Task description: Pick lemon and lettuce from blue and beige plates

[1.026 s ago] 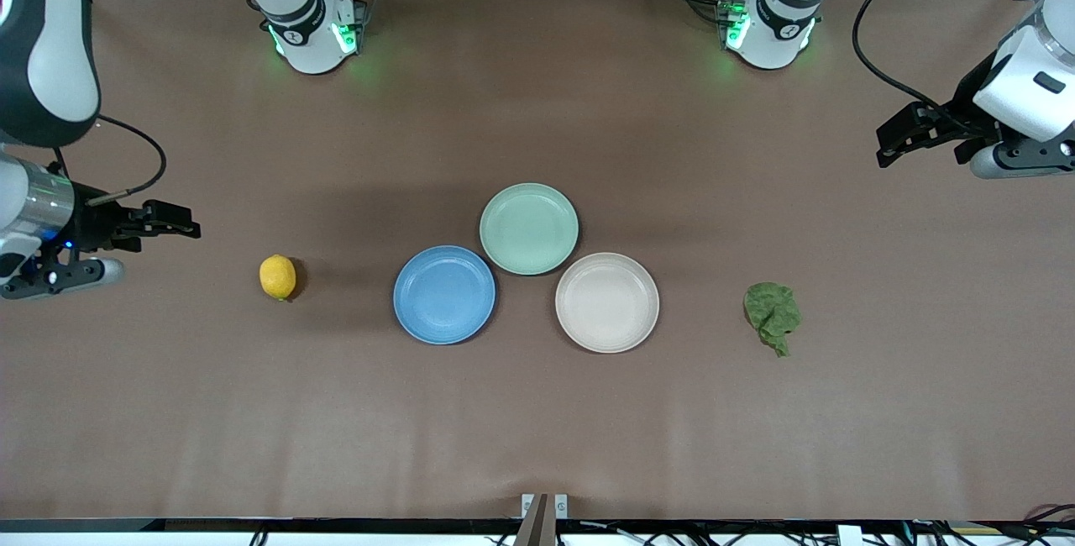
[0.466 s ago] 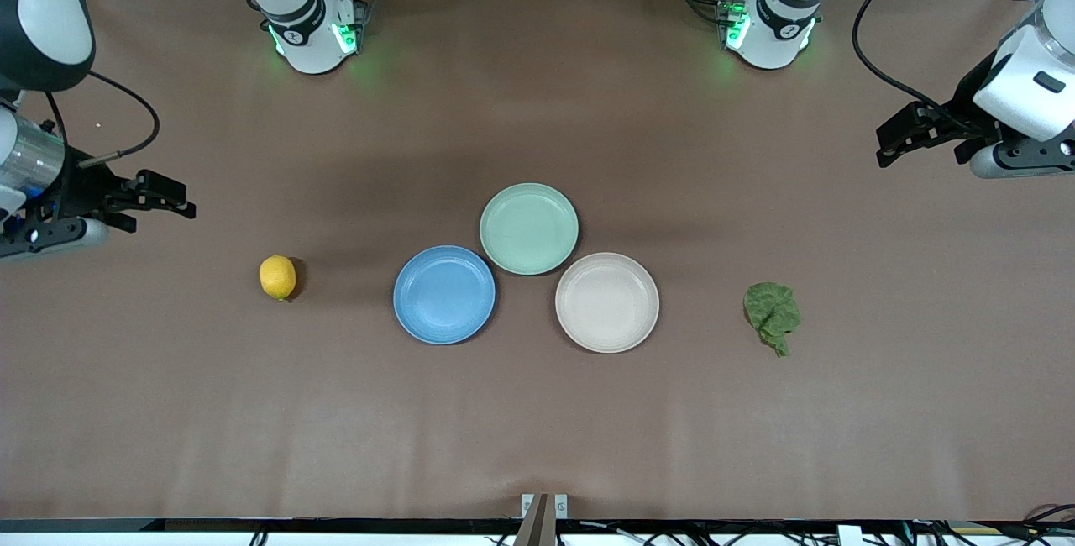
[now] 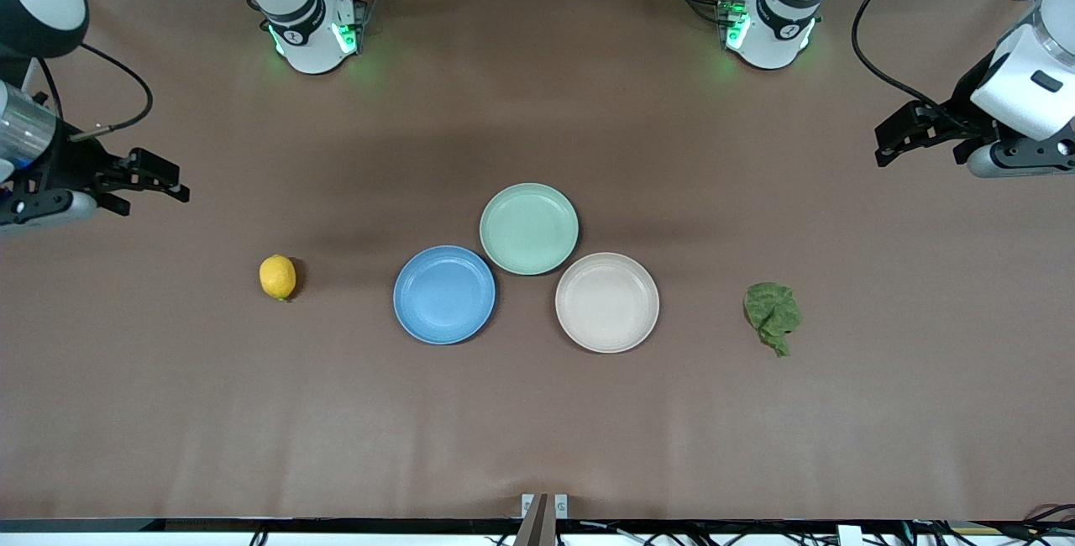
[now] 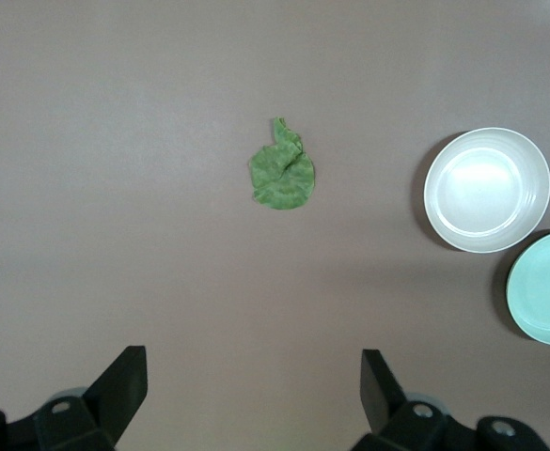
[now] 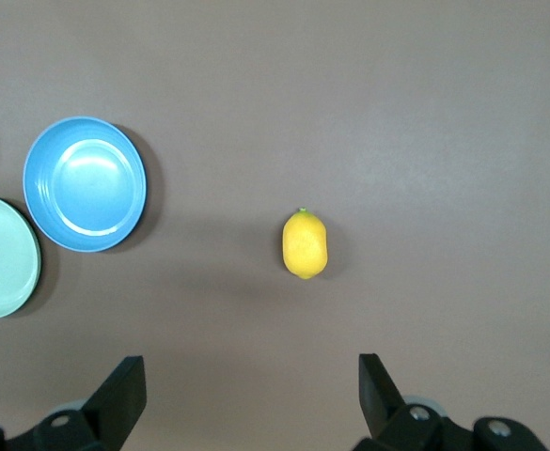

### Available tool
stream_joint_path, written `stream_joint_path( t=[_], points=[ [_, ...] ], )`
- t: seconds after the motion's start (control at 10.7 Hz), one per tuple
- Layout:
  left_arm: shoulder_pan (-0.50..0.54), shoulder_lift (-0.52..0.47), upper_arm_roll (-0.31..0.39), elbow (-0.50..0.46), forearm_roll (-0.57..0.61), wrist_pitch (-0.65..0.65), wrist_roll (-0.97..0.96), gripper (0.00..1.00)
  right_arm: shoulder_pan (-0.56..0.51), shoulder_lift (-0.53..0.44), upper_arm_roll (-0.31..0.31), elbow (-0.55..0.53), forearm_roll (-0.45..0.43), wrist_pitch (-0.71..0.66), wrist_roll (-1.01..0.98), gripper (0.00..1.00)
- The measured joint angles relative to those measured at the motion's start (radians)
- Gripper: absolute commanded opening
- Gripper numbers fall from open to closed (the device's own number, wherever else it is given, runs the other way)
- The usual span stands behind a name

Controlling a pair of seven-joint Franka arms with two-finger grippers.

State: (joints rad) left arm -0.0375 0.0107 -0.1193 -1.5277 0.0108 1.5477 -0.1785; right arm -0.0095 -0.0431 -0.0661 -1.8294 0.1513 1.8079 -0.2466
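Right now we see three plates bunched in the middle of the brown surface (image 3: 537,428). The blue plate (image 3: 444,295) and the beige plate (image 3: 606,302) sit side by side with a small gap between them. The mint plate (image 3: 529,228) sits at about 12 o'clock from that gap, farther from the front camera, and it touches or almost touches both. All three plates have nothing on them.

The lemon (image 3: 277,277) lies on the bare surface, not on a plate. It is at about 9 o'clock from the blue plate, well apart from it, toward the right arm's end. The lettuce (image 3: 773,317) also lies on the bare surface. It is at about 3 o'clock from the beige plate, well apart from it, toward the left arm's end. It looks crumpled, and its stem points toward the front camera.

The right gripper (image 3: 164,181) hangs over the bare surface at the right arm's end, at about 10 o'clock from the lemon and well apart from it. Its jaws are wide open and hold nothing. In the right wrist view we see the lemon (image 5: 305,244) and the blue plate (image 5: 85,183) down below the open jaws.

The left gripper (image 3: 892,141) hangs over the bare surface at the left arm's end, at about 1 o'clock from the lettuce and well apart from it. Its jaws are wide open too, with nothing in them. The left wrist view shows the lettuce (image 4: 281,177) and the beige plate (image 4: 487,190) below.
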Motion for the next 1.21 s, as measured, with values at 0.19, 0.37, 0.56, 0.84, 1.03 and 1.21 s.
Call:
stream_joint_path(
  t=[0.19,0.37,0.56,0.84,1.03,1.21],
  points=[
    [0.000,0.000,0.000,0.000,0.000,0.000,0.000,1.00,-0.023,-0.032,0.000,0.000,-0.002,0.000,0.000,1.00],
    [0.000,0.000,-0.001,0.000,0.000,0.000,0.000,1.00,-0.026,-0.044,0.003,0.009,-0.025,0.006,-0.001,1.00],
    [0.000,0.000,-0.001,0.000,0.000,0.000,0.000,1.00,-0.023,-0.047,0.013,0.029,-0.087,0.013,0.001,1.00],
    [0.000,0.000,-0.001,0.000,0.000,0.000,0.000,1.00,-0.022,-0.048,0.017,0.083,-0.101,0.007,0.067,1.00],
    [0.000,0.000,-0.001,0.000,0.000,0.000,0.000,1.00,-0.021,-0.047,0.017,0.135,-0.103,-0.059,0.148,1.00],
    [0.000,0.000,-0.001,0.000,0.000,0.000,0.000,1.00,-0.018,-0.047,0.017,0.167,-0.104,-0.111,0.225,1.00]
  ],
)
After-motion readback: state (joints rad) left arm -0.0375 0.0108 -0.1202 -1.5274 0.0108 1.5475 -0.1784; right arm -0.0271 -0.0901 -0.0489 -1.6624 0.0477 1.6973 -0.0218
